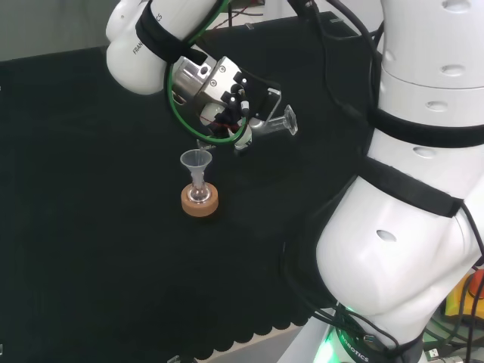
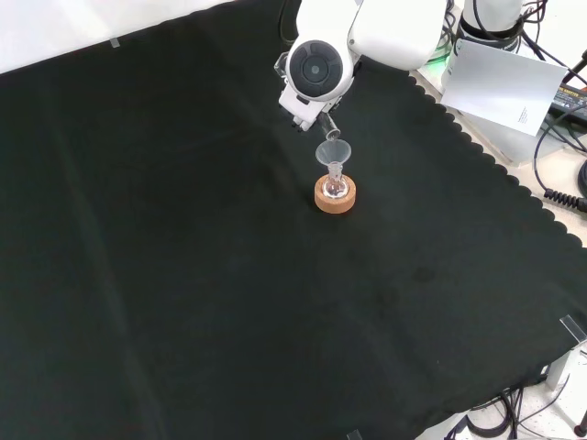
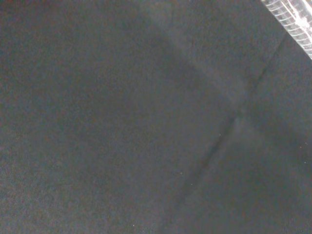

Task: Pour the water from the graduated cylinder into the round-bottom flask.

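Note:
A small clear round-bottom flask (image 1: pixel 199 193) stands on a cork ring (image 1: pixel 200 203) near the middle of the black cloth, with a clear funnel (image 1: pixel 196 160) in its neck. In the front view the flask (image 2: pixel 335 186), its cork ring (image 2: pixel 335 198) and the funnel (image 2: pixel 333 152) sit just below the arm's white link. The hand (image 1: pixel 227 94) hangs above and right of the funnel in the head view, shut on a clear graduated cylinder (image 1: pixel 278 123) that lies almost level, its foot pointing right. The cylinder's mouth end (image 2: pixel 327 133) is just above the funnel. A marked stretch of the cylinder (image 3: pixel 291 19) crosses a corner of the wrist view.
The cloth's scalloped edge (image 2: pixel 477 151) runs along the right of the front view, with a white sheet (image 2: pixel 504 82) and cables (image 2: pixel 561 174) beyond it. The arm's big white links (image 1: pixel 408 189) stand at the right of the head view.

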{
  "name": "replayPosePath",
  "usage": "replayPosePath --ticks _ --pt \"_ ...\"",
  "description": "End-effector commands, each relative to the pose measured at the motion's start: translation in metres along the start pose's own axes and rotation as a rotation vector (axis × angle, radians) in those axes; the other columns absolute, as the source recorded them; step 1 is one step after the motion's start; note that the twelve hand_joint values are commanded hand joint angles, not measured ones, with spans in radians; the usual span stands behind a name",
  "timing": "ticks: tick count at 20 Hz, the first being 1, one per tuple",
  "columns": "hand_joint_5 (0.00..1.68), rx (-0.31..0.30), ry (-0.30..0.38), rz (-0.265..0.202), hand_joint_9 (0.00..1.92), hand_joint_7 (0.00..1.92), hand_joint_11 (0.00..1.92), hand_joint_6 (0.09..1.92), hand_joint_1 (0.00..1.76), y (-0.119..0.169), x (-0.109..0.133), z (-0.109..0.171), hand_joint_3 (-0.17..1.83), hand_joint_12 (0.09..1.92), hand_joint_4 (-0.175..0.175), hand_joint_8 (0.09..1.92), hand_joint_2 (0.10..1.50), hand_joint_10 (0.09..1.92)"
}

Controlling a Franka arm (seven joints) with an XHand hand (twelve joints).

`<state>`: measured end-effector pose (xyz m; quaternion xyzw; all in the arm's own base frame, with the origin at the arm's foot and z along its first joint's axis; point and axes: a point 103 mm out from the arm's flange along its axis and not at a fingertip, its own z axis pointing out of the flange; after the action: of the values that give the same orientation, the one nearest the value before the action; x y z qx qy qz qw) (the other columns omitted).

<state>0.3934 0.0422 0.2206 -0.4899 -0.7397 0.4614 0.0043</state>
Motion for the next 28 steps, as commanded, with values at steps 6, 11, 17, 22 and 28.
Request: replayPosePath --ticks 6,11,17,22,28 --pt "0.91 0.004 0.002 -0.003 1.35 0.95 1.11 1.11 1.25 0.001 0.000 0.002 0.00 0.82 -0.175 1.09 1.14 0.20" --pt "0.91 -0.003 0.004 -0.004 1.35 0.95 1.11 1.11 1.25 0.002 0.000 0.002 0.00 0.81 -0.175 1.09 1.14 0.20" --pt "0.91 -0.028 0.045 -0.009 1.35 0.95 1.11 1.11 1.25 0.002 0.001 0.001 0.00 0.81 -0.175 1.09 1.14 0.20" --pt "0.91 -0.080 0.120 -0.024 1.35 0.95 1.11 1.11 1.25 0.002 0.001 0.002 0.00 0.81 -0.175 1.09 1.14 0.20" --pt "0.91 -0.176 0.270 -0.060 1.35 0.95 1.11 1.11 1.25 0.001 -0.009 0.006 0.00 0.81 -0.175 1.09 1.14 0.19"
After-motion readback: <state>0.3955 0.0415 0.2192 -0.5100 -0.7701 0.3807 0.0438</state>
